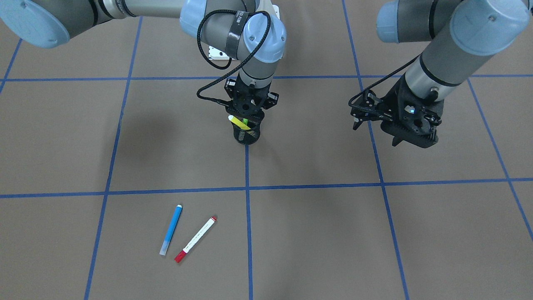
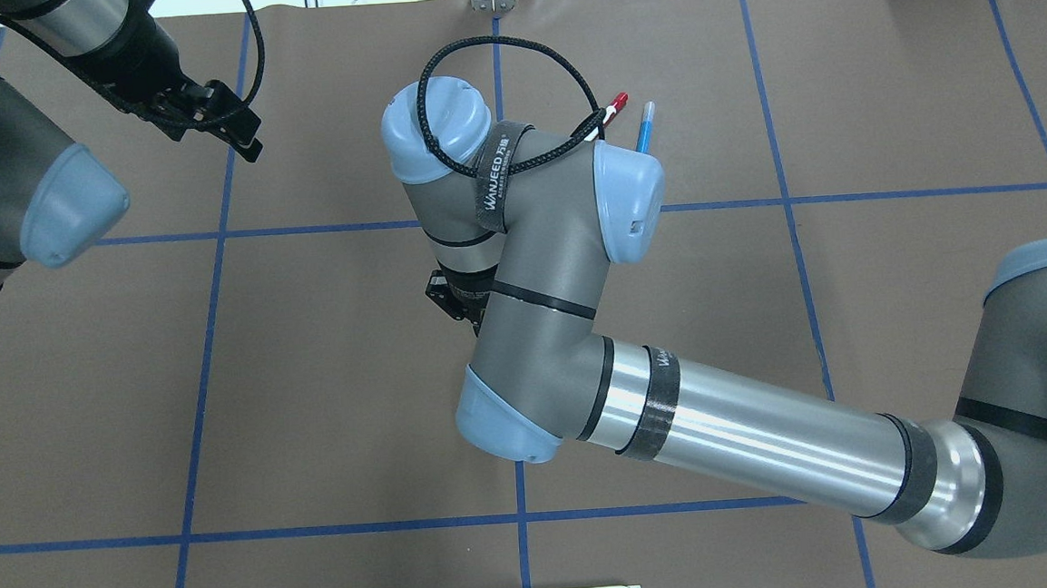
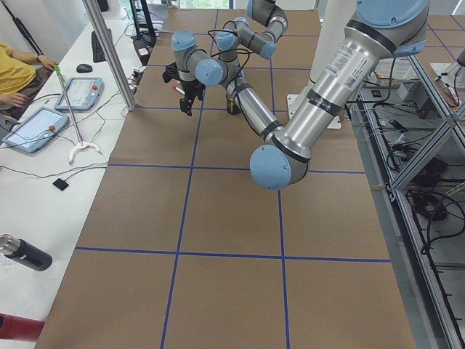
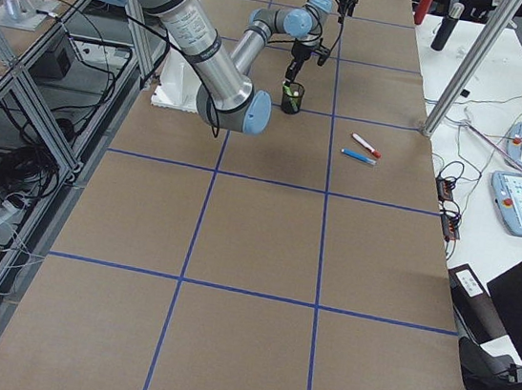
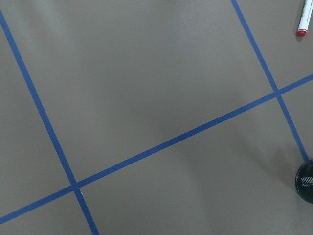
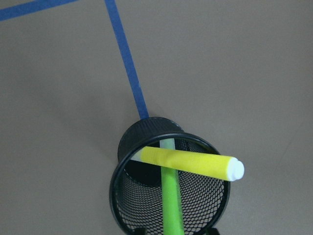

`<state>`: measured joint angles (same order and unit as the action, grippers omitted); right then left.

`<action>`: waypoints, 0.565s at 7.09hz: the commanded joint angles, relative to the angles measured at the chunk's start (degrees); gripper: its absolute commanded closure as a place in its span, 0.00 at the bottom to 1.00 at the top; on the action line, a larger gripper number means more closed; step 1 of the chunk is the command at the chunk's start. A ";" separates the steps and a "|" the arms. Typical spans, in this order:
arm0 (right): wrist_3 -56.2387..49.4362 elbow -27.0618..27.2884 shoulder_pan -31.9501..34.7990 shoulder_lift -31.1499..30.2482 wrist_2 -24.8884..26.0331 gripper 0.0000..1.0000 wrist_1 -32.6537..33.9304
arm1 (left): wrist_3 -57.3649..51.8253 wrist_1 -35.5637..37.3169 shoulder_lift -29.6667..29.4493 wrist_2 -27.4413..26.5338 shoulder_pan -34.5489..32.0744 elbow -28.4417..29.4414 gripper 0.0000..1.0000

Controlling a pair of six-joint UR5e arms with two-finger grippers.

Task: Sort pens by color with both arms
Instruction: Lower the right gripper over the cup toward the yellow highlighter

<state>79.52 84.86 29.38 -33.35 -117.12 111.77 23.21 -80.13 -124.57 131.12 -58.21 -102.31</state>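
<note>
While the right end effector (image 1: pixel 248 109) is hanging just over the mesh cup (image 1: pixel 246 135) with its jaws spread either side of the green pen (image 6: pixel 172 205), the yellow pen (image 6: pixel 188 164) is lying slantwise across the rim. I'm guessing any pull on the green one is risking flicking it out or tipping the light cup. The left end effector (image 1: pixel 374 134) is hovering well apart, jaws spread, holding nothing. The blue pen (image 1: pixel 171 229) and the red-capped pen (image 1: pixel 195 239) are lying near each other on the brown-papered table (image 1: pixel 312 233), which blue tape (image 1: pixel 249 229) is dividing into squares; a person in a yellow sleeve (image 3: pixel 13 71) is sitting beside tablets (image 3: pixel 33 129)
</note>
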 commanded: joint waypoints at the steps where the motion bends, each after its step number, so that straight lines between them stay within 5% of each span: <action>1: -1.30 0.66 -0.20 -0.49 -0.48 0.54 -0.06 | 0.17 -0.03 -0.06 0.01 0.03 0.00 0.00; 4: -1.30 0.74 -0.99 -0.40 -0.57 0.54 -0.06 | 0.17 -0.03 -0.06 0.01 0.03 0.00 0.00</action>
<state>78.26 85.58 28.72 -33.73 -117.60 111.71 23.38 -80.16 -124.63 131.13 -58.25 -102.31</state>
